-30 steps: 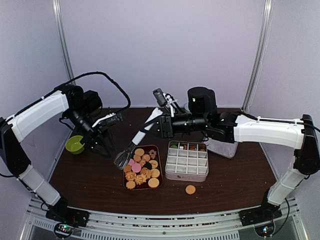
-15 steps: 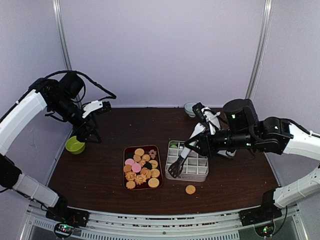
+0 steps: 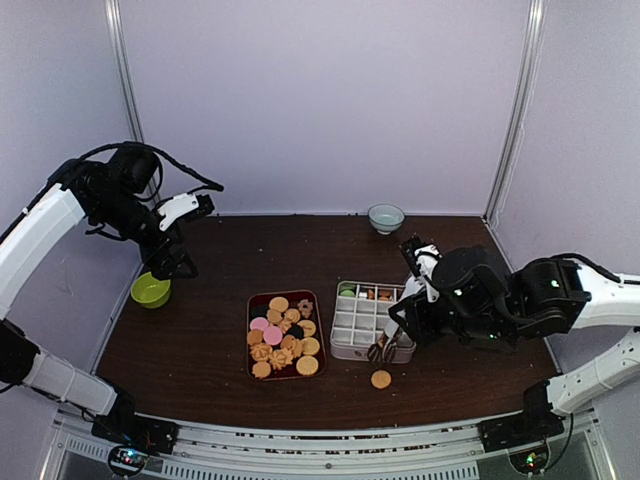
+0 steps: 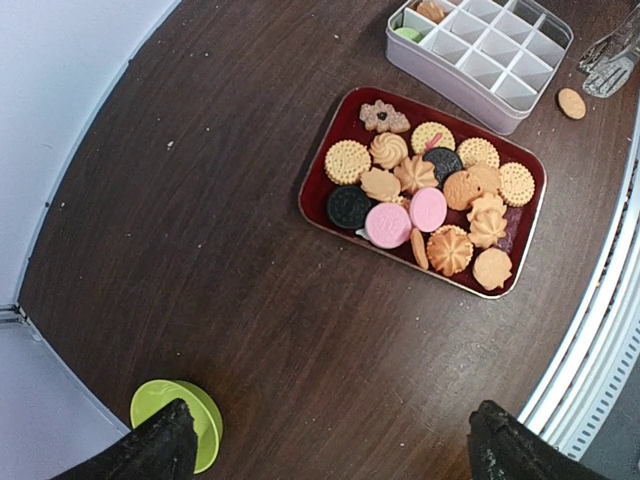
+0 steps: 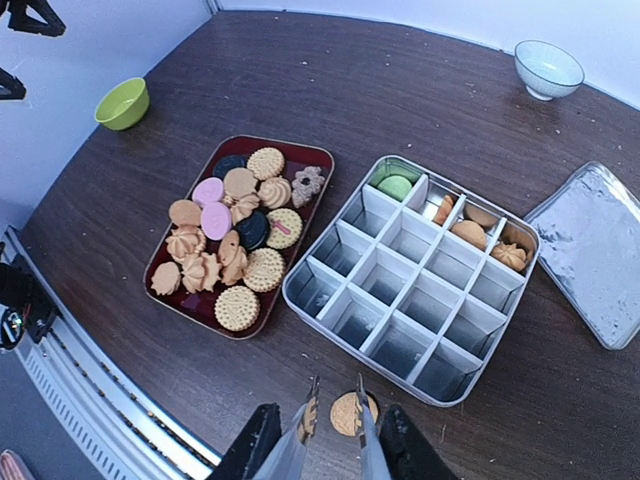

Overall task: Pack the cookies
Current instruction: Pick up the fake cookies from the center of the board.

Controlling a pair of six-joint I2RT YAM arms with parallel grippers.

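The right pincer [image 5: 330, 450], clamping the tongs [image 5: 303, 425], has swung across the tin [image 3: 350, 351] to its near edge, over a stray cookie [image 5: 346, 412], seemingly the next pick. Other cookies [image 3: 283, 335] lie left of the tin; the left pincer [image 4: 330, 410] has opened wide.

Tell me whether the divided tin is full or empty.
Mostly empty: the divided tin holds cookies only in its far row; other compartments are bare.
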